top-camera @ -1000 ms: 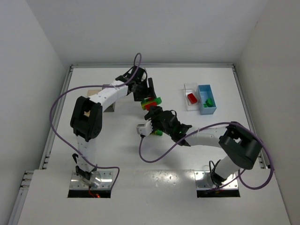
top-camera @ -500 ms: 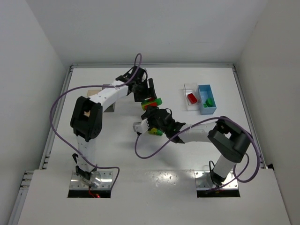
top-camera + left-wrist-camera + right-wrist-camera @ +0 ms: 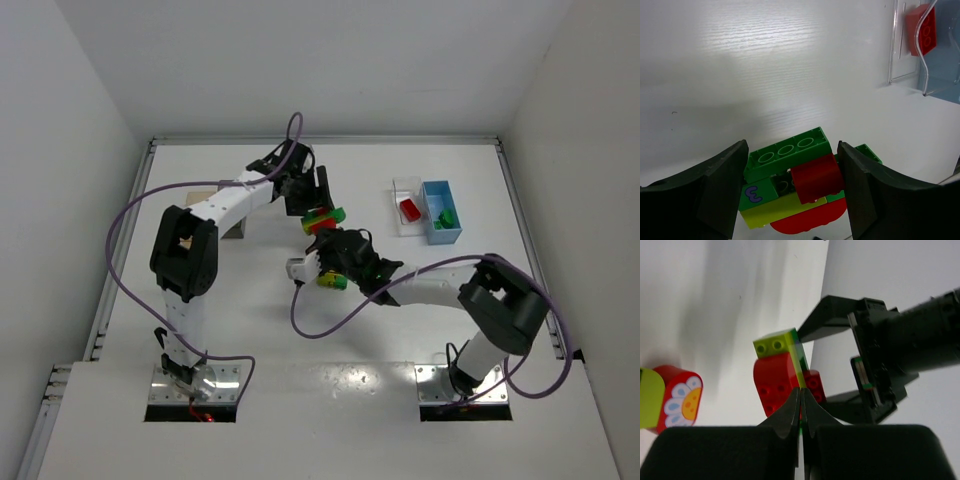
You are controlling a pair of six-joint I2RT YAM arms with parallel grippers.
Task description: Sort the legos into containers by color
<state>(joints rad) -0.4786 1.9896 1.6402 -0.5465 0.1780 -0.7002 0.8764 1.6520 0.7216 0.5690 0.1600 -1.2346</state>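
Observation:
My left gripper (image 3: 792, 185) is shut on a lego cluster (image 3: 790, 172) of green, red and yellow-green bricks and holds it above the table; it also shows in the top view (image 3: 322, 218). My right gripper (image 3: 801, 390) is shut on nothing, its tips up against that same cluster (image 3: 777, 375), just below the left gripper (image 3: 320, 200). A loose red flower piece joined to a yellow-green piece (image 3: 670, 399) lies on the table beside it (image 3: 330, 281). The clear bin (image 3: 405, 195) holds a red brick (image 3: 921, 29). The light blue bin (image 3: 441, 235) holds green bricks.
The two bins stand side by side at the back right. A tan and a grey object (image 3: 235, 229) sit at the left, partly hidden behind the left arm. Purple cables loop over the table in front of both arms.
The right arm's elbow swung left and then back right while its gripper stayed at the cluster. The left arm and the cluster have not moved.

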